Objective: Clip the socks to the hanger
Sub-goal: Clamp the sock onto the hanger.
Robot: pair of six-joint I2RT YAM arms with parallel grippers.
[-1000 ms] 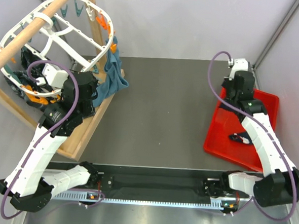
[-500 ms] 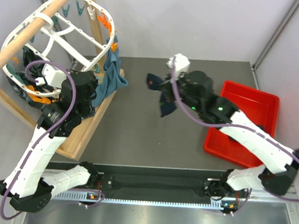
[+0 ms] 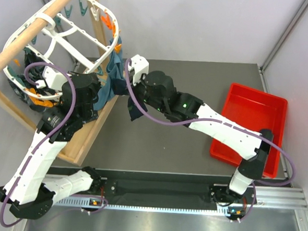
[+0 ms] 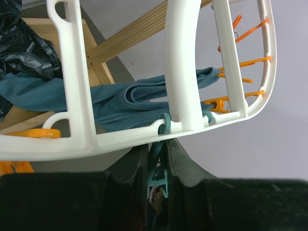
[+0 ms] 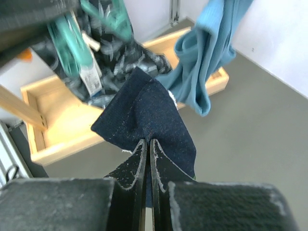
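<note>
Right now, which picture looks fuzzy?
Right wrist view: the teal clip at top left is smeared, while the sock is crisp. Left wrist view: the hanger is sharp, but the dark fingers at the bottom are soft. Top external view: evenly lit and sharp.

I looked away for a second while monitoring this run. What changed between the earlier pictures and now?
The right tool, shut on a navy sock, swung left from above the red tray across the table to beside the teal garment by the hanger. The left tool stayed put, gripping a teal clip under the hanger's rim. The tray did not move.
</note>
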